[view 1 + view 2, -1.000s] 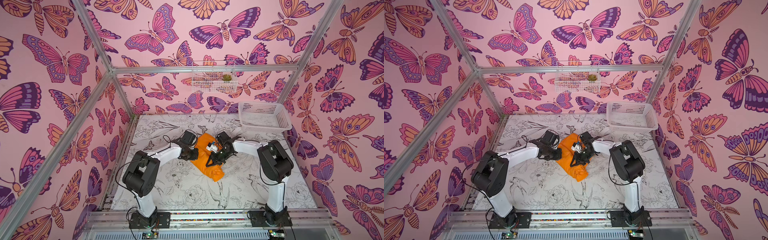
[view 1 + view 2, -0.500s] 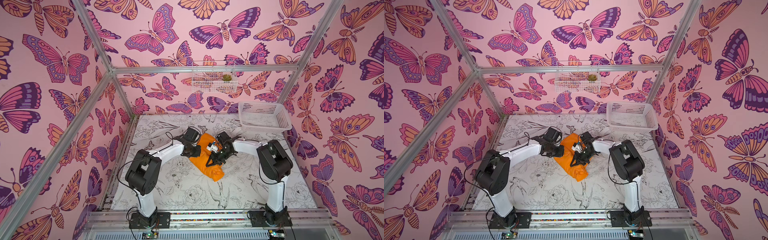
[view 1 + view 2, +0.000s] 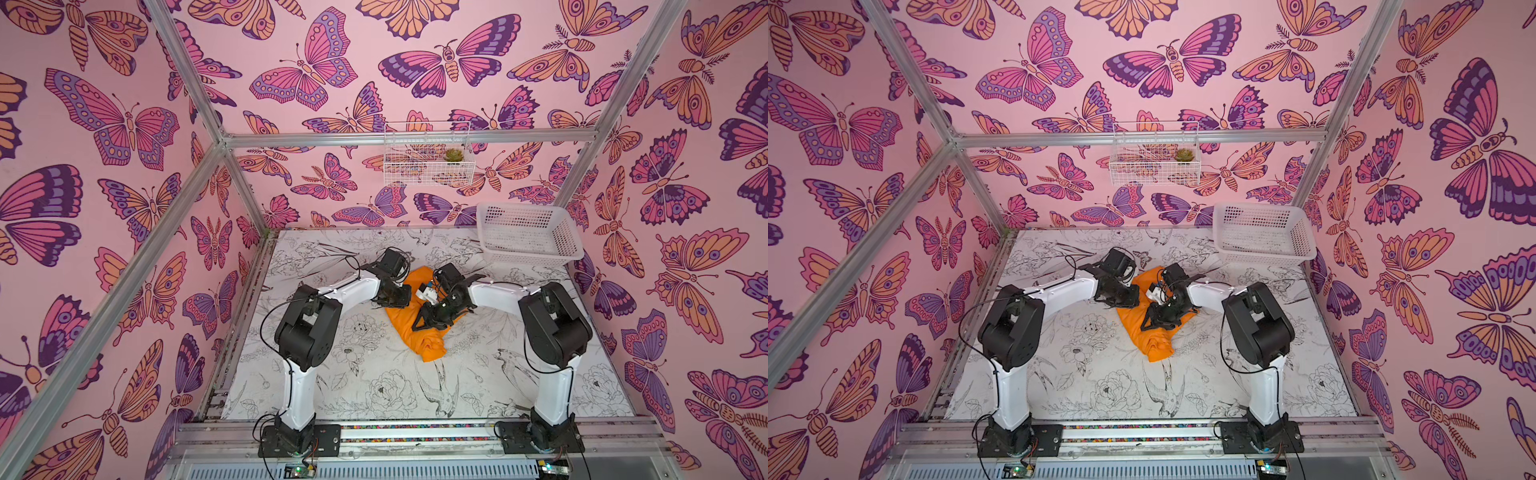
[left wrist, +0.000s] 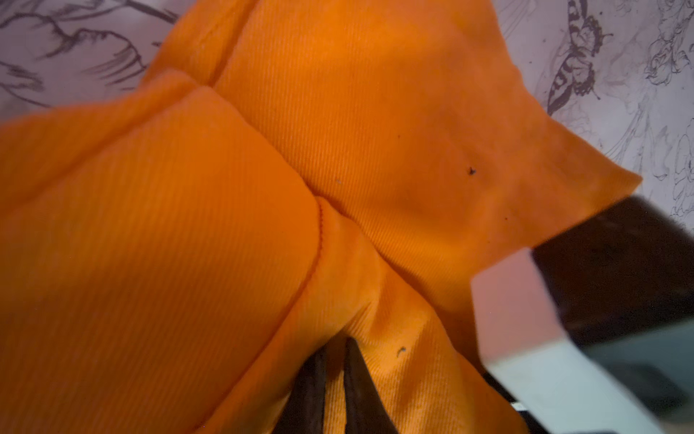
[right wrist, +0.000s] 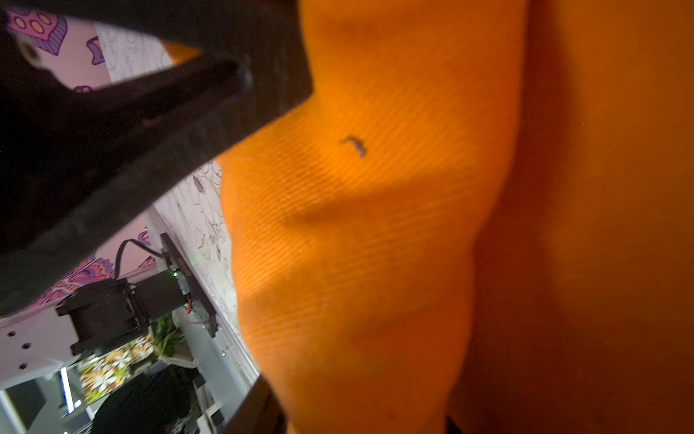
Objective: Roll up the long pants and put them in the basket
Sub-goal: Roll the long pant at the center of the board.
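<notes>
The long pants (image 3: 428, 345) are lying bunched on the flower-printed table (image 3: 365, 390), well apart from the white plastic basket (image 3: 534, 254), toward the arm bases. The left gripper (image 4: 335, 347), at the side of the pants farther from the basket, is pinching a fold of orange cloth between nearly closed fingers. The right gripper (image 3: 429, 322), on the side nearer the basket, is standing with jaws parted, a cloth bulge lying between them.

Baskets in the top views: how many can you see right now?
2. A white wire basket hangs on the back wall, a small green succulent inside; a white perforated plastic basket sits at the far right corner of the table. None other shows.
</notes>
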{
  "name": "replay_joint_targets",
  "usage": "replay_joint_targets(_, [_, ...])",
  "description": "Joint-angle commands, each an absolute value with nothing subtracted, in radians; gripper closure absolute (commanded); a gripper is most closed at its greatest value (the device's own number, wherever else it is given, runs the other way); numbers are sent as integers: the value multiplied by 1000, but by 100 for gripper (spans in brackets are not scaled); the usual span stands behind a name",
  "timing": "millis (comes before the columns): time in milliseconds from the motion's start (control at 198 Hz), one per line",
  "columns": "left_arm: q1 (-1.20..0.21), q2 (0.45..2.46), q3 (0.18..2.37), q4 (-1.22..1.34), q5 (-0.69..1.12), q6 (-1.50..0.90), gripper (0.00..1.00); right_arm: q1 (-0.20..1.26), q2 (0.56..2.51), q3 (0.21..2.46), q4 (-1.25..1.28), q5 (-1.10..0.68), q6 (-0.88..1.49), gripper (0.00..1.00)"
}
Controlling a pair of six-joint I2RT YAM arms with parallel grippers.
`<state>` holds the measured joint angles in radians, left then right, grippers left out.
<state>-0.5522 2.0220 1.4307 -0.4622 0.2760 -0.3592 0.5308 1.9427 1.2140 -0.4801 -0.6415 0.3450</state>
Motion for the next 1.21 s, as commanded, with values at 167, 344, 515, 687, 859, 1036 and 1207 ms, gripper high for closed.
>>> replay_joint_targets(167, [-560, 2146, 1361, -507, 222, -342, 86, 631, 1675, 1205, -806, 138, 335, 55])
replay_joint_targets(344, [-561, 2159, 1365, -507, 234, -342, 86, 929, 1631, 1288, -897, 557, 252, 39])
replay_joint_targets(515, [-561, 2175, 1371, -508, 247, -335, 86, 1148, 1702, 1247, -809, 752, 160, 26])
replay_joint_targets(687, [-561, 2183, 1372, -506, 256, -321, 87, 1225, 1809, 1184, -682, 890, 103, 19])
replay_joint_targets(859, [-561, 2184, 1368, -506, 267, -308, 87, 1231, 1820, 1114, -530, 947, 74, 16])
replay_joint_targets(1036, [-559, 2189, 1374, -505, 282, -305, 87, 1228, 1894, 1105, -495, 978, 61, 14])
replay_joint_targets(1207, [-557, 2187, 1373, -505, 284, -302, 87, 1220, 1987, 1132, -495, 979, 82, 14])
